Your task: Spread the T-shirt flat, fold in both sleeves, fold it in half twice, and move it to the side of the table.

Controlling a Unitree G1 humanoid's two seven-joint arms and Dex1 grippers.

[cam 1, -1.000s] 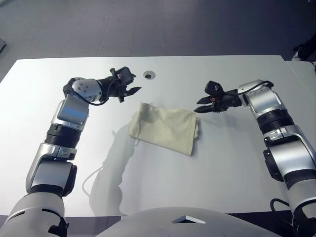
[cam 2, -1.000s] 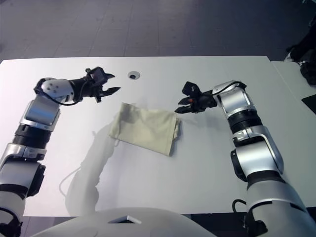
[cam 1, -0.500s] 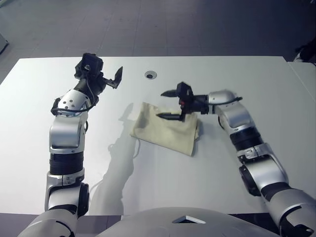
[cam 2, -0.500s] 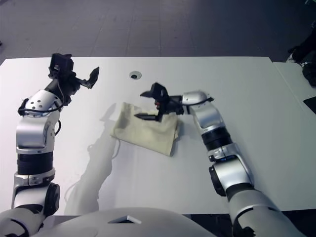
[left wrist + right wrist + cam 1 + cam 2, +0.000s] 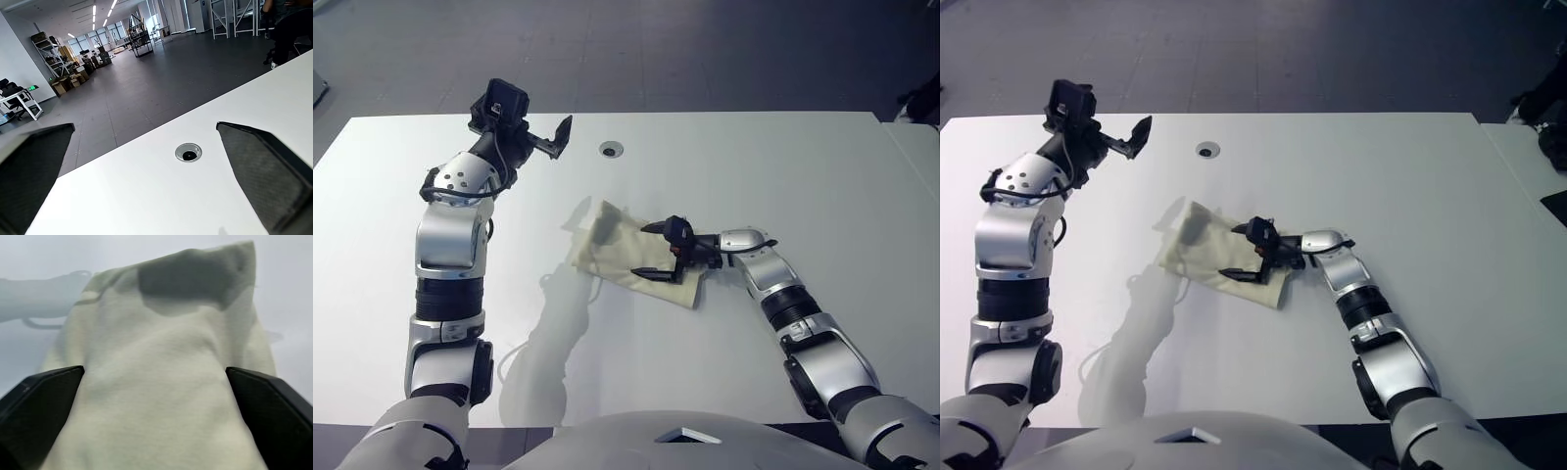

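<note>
The cream T-shirt (image 5: 612,253) lies folded into a small slanted rectangle in the middle of the white table (image 5: 783,176). My right gripper (image 5: 642,251) is open, low over the shirt's right part, with one finger toward the far edge and one toward the near edge. In the right wrist view the cloth (image 5: 161,382) lies between the two dark fingers (image 5: 39,396). My left gripper (image 5: 548,140) is open and held high above the far left of the table, well apart from the shirt. Its fingers (image 5: 264,166) frame bare tabletop.
A round cable hole (image 5: 609,149) sits in the table behind the shirt, also seen as the hole (image 5: 188,152) ahead of my left gripper. A second table (image 5: 915,137) adjoins on the right. Bare tabletop surrounds the shirt on all sides.
My right arm has dropped and pulled nearer, bringing its open gripper down onto the shirt's right part. The left arm has risen higher and turned.
</note>
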